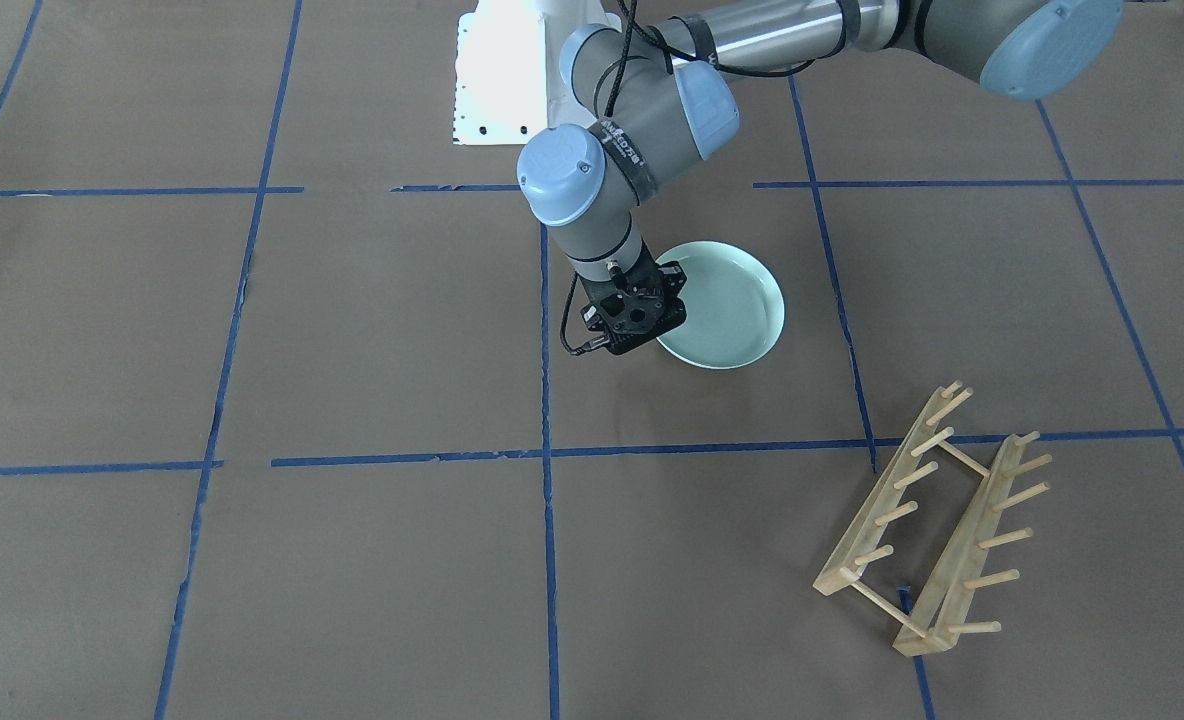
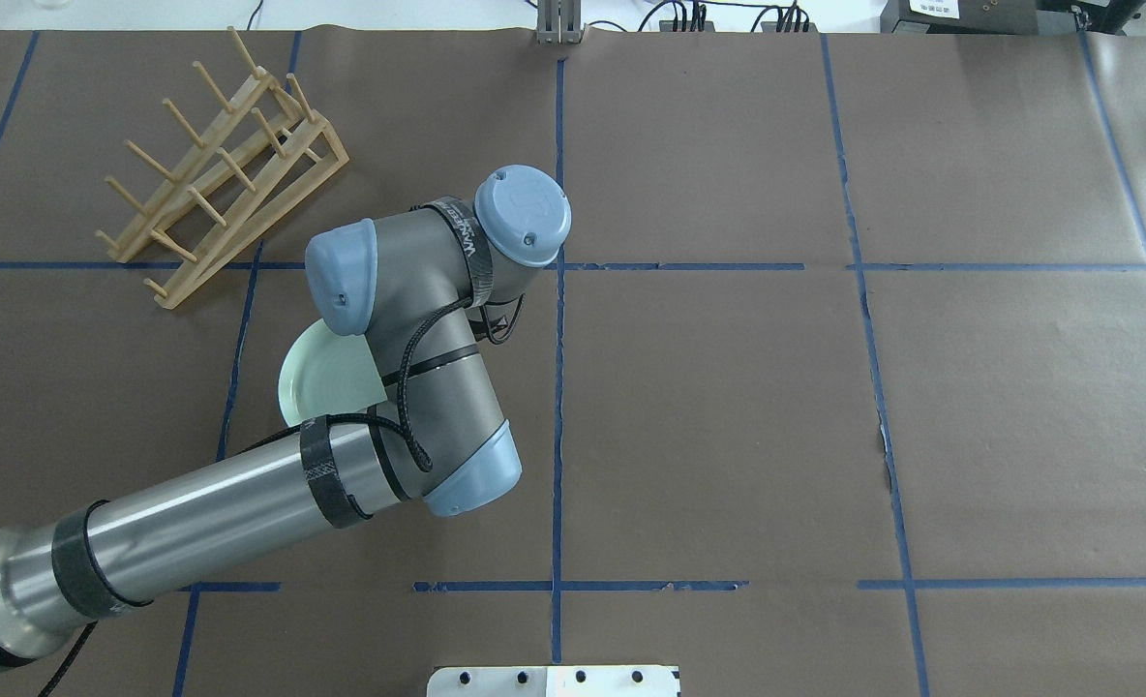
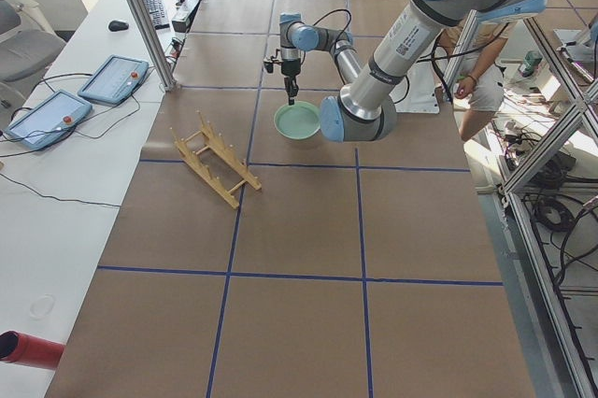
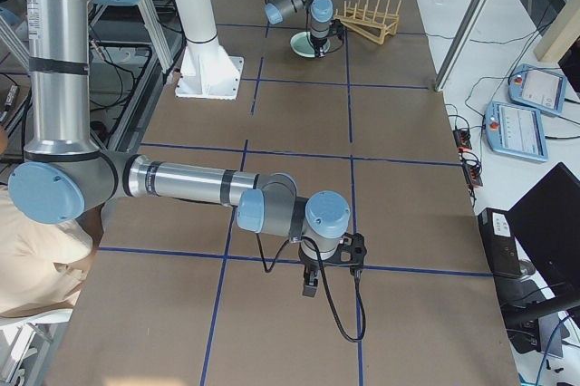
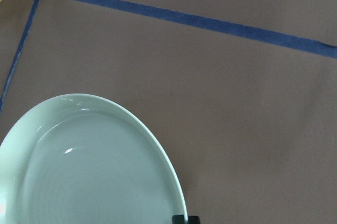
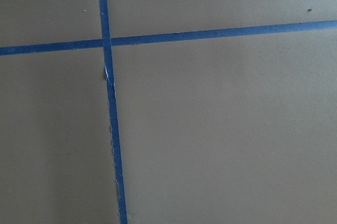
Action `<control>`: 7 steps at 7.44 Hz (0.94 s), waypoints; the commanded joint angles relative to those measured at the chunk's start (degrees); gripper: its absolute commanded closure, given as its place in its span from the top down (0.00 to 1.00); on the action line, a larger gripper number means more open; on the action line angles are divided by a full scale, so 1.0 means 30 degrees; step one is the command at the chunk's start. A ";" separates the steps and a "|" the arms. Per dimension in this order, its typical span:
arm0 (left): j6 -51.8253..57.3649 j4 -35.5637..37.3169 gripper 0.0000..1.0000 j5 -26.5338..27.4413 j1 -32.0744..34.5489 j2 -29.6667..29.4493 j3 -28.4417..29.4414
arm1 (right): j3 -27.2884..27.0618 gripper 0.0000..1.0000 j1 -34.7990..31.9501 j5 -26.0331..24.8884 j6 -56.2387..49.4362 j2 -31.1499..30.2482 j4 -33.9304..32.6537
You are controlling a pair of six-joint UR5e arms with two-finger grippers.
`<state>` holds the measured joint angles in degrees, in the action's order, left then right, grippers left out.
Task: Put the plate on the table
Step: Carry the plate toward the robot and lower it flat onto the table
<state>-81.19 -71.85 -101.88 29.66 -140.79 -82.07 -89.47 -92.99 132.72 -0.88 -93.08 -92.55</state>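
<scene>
1. On the robot's left half of the table [image 1: 352, 330], the plate [image 1: 732, 300] sits low and flat on the brown paper, open side up.
2. It is inside one big box made by the blue tape lines [image 1: 548, 400], just to the left of the middle line.
3. The left gripper [image 1: 640, 318] points down at a slant at the plate's edge, on the side next to the middle line.
4. In the left wrist view, its black fingertips [image 5: 180, 218] are very close together. The plate's rim is just below them.
5. I cannot tell if the whole bottom of the plate touches the table.
6. The wooden rack [image 1: 937, 520] stands farther from the robot and more to the left. It does not touch the plate.
7. The right gripper [image 4: 310, 288] hangs well above the table, far away at the right end, near where two tape lines cross. I cannot tell how wide its fingers are, but it holds nothing.
</scene>
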 commanded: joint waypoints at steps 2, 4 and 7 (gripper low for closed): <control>0.2724 -0.1715 1.00 -0.0459 0.1880 0.2127 -0.4467 | 0.0000 1.00 0.0000 0.0000 0.0000 0.0000 0.0000; 0.7922 -0.1745 1.00 -0.3460 0.5824 0.3301 -0.5598 | 0.0000 1.00 0.0000 0.0000 0.0000 0.0000 0.0000; 2.0915 -0.1803 1.00 -0.7014 1.2531 0.7654 -0.5927 | 0.0000 1.00 0.0000 0.0000 0.0000 0.0000 0.0000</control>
<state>-37.08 -77.16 -118.60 58.24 -123.88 -100.08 -89.47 -92.99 132.71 -0.88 -93.08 -92.55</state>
